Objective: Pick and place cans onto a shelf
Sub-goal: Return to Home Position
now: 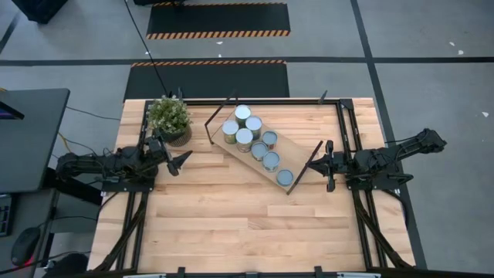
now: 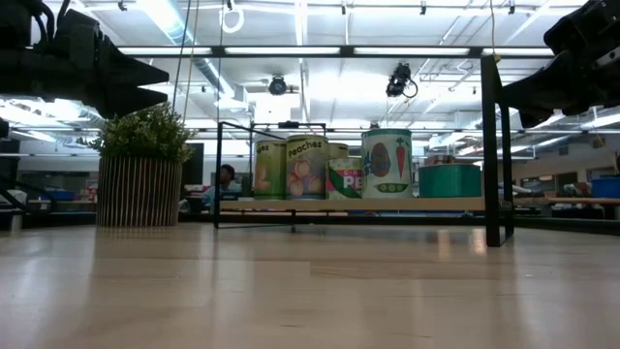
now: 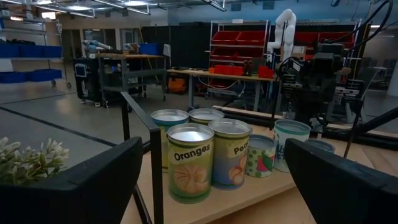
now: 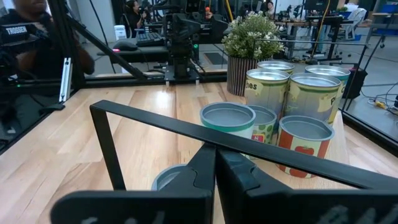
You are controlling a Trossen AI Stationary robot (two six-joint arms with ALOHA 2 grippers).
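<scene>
Several cans [image 1: 255,139] stand upright on the shelf [image 1: 297,150], a light-wood board with black end frames that lies slantwise across the table's far middle. The cans show labels such as oranges and peaches [image 3: 189,162]. My left gripper [image 1: 183,161] hovers open off the shelf's left end, level and pointing at the cans. My right gripper [image 1: 323,163] is shut on the top bar of the shelf's right end frame [image 4: 186,134], holding it between its fingertips [image 4: 216,163]. My left gripper touches nothing.
A potted green plant [image 1: 170,117] stands at the table's far left, close to my left gripper. Black rails run along the table's far and side edges [image 1: 343,123]. The near half of the wooden tabletop [image 1: 247,224] is bare.
</scene>
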